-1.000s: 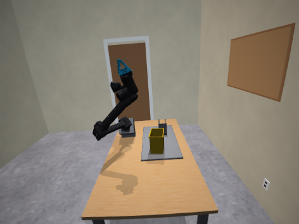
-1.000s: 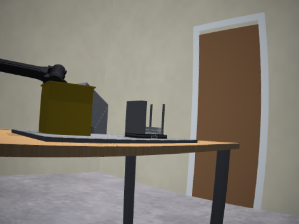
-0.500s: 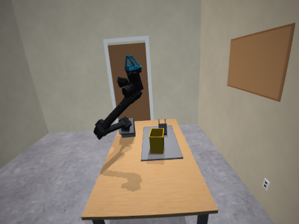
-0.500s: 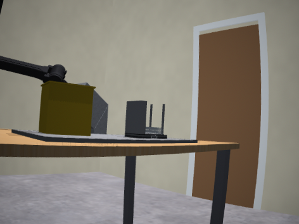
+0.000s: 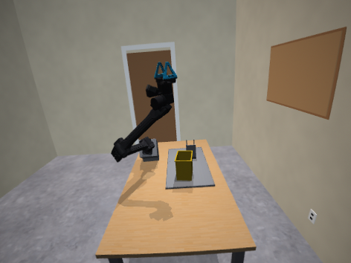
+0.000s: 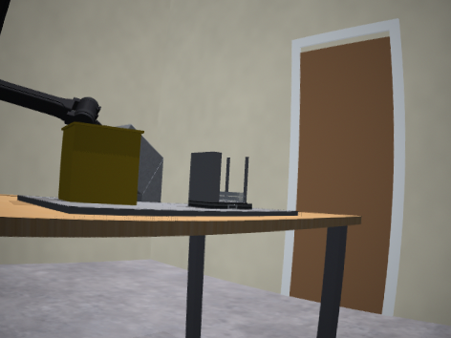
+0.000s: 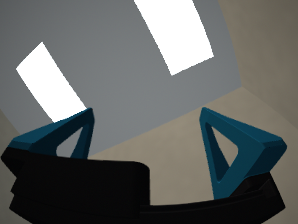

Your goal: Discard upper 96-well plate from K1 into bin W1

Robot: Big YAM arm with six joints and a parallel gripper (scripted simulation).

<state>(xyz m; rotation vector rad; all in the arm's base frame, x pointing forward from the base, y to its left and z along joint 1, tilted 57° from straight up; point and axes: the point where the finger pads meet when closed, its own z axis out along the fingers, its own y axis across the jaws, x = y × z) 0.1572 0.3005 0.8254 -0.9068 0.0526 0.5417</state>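
Two clear plates [image 6: 232, 196] sit stacked low in rack K1 [image 6: 205, 178], far below my spread, empty fingers [image 5: 165, 70].

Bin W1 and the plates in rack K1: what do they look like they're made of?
Bin W1: opaque yellow, matte, flat-walled; looks like plastic. The plates in rack K1: pale and see-through between the posts, probably clear plastic, though too small to be sure.

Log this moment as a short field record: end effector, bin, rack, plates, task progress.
end effector: open, empty, raised high, pointing at the ceiling
bin W1: yellow, upright on the grey mat
rack K1: on the mat, behind the bin as the top view shows it
plates: clear, low between the rack's posts; count unclear
progress: upper plate not yet grasped
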